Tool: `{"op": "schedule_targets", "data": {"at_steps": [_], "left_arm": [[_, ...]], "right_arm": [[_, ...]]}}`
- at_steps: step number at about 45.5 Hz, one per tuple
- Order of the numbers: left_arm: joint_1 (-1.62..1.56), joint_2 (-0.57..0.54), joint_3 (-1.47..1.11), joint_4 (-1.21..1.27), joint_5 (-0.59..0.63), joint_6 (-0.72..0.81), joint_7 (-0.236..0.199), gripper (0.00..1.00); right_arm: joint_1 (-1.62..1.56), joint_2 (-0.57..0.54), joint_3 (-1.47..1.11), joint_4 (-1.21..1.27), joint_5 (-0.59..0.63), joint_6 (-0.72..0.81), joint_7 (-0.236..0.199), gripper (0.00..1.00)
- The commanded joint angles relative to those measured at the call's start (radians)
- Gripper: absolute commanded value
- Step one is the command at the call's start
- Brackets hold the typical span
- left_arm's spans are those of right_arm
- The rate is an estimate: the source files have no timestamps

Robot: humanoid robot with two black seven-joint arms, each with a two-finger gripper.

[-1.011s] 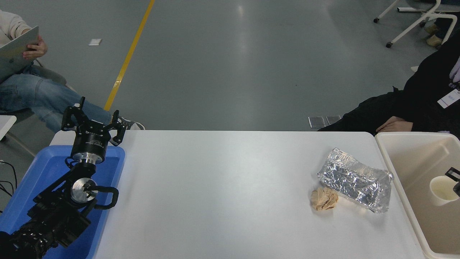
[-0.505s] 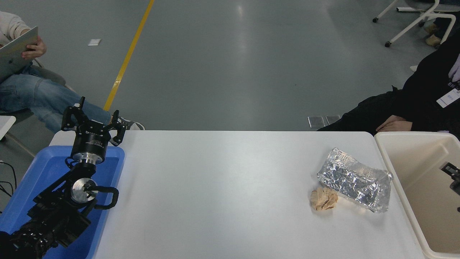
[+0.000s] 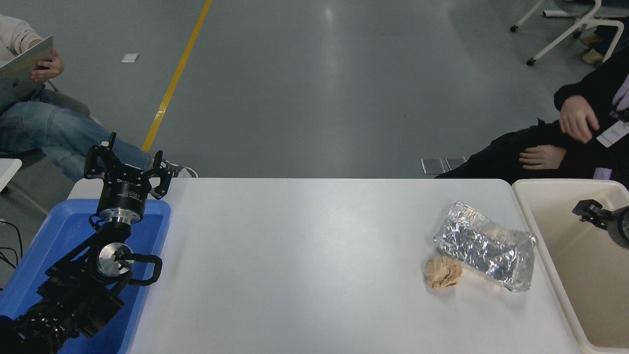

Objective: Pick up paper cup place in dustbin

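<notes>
The right claw (image 3: 586,209) is rising over the large beige rectangular plastic dustbin (image 3: 533,223), grip unreadable; the cup is no longer showing.

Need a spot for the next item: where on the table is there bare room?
The widest bare stretch of the table runs from the blue tray under the parked left gripper to the foil bag. It is crowded at the right: the brown paper ball touches the bag, close to the dustbin.
</notes>
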State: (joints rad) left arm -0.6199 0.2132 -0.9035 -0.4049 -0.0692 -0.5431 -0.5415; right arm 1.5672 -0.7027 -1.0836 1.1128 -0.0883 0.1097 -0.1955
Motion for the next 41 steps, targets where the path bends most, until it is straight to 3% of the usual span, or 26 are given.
{"op": "schedule_targets", "data": {"at_steps": [1,7,22,41], "left_arm": [[0.002,0.000,0.002,0.000,-0.001,0.000,0.000,0.99],[0.002,0.000,0.002,0.001,0.000,0.000,0.000,0.99],[0.002,0.000,0.002,0.000,-0.001,0.000,0.000,0.99],[0.002,0.000,0.002,0.000,0.000,0.000,0.000,0.99]], "right_arm": [[0.381,0.070,-0.145,0.176,0.007,0.396,-0.001,1.00],[0.500,0.123,-0.148,0.171,0.002,0.671,-0.001,1.00],[0.665,0.356,-0.134,0.196,0.022,0.676,0.005,1.00],[0.689,0.376,-0.127,0.194,0.091,0.676,0.005,1.00]]}}
